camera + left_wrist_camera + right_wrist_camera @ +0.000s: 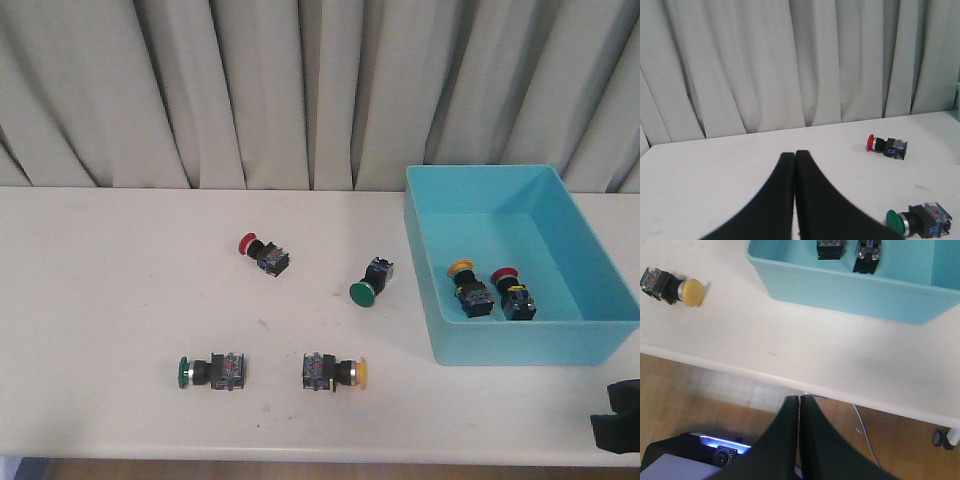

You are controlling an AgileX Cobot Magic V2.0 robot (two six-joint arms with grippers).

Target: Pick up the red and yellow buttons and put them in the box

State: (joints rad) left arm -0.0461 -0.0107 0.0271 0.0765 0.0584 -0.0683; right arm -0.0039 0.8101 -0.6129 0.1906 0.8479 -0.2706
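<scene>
Grey curtains hung behind the white worktop (120, 300). One yellow button (469, 287) and one red button (512, 291) lay in the box (590, 330); another red button (262, 252) and yellow button (336, 371) lay outside. Left hand (794, 156) and right hand (800, 401) were closed, empty.

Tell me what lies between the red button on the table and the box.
In the front view, a green button lies between the red button and the box; bare table otherwise.

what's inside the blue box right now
Inside the box: a yellow button and a red button, side by side on the floor. The near wall hides a floor strip behind it.
</scene>
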